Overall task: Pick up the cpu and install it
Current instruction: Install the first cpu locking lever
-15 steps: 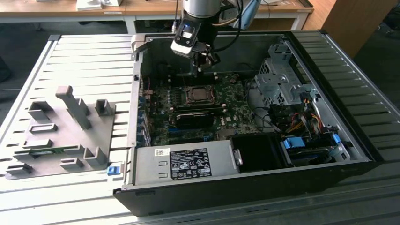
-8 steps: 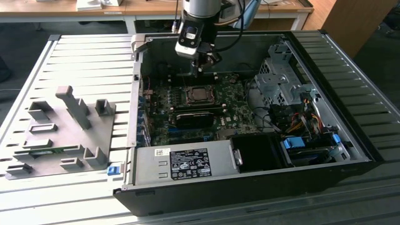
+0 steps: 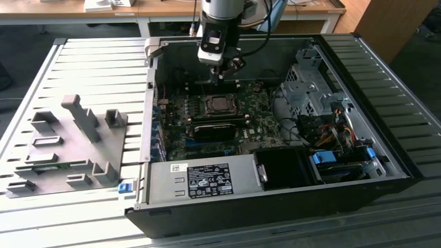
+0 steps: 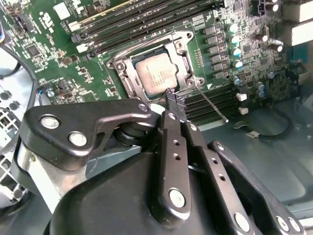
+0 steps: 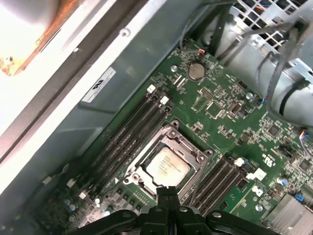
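The cpu [image 4: 156,76] lies flat in the square metal-framed socket [image 4: 155,67] of the motherboard [image 3: 206,121], its silvery top facing up. It is square, so it has no long axis; its edges run in line with the socket frame. In the first wrist view the cpu [image 5: 167,166] sits inside the same frame [image 5: 166,164], with rows of dark memory slots [image 5: 129,134] running alongside. A thin metal lever [image 4: 210,100] sticks out from one corner of the socket.

The gripper [image 4: 173,100] hangs just above the edge of the socket, beside the cpu and holding nothing. Its two thin fingers [image 4: 172,105] are pressed together, so the jaws are closed and empty. In the first wrist view the gripper [image 5: 167,192] points down at the socket's near edge. In the exterior view the arm [image 3: 222,15] comes straight down into the open computer case [image 3: 276,201], with the gripper [image 3: 219,77] vertical just above the board.

The case lies on its side on a table [image 3: 90,62] of pale metal slats. A grey holder plate [image 3: 65,147] with upright blocks rests on the table toward the exterior view's left of the case. Inside the case are a power supply [image 3: 203,181], a drive cage [image 3: 310,90] and bundled cables [image 3: 331,132]. Wooden desks [image 3: 165,10] stand behind the table.
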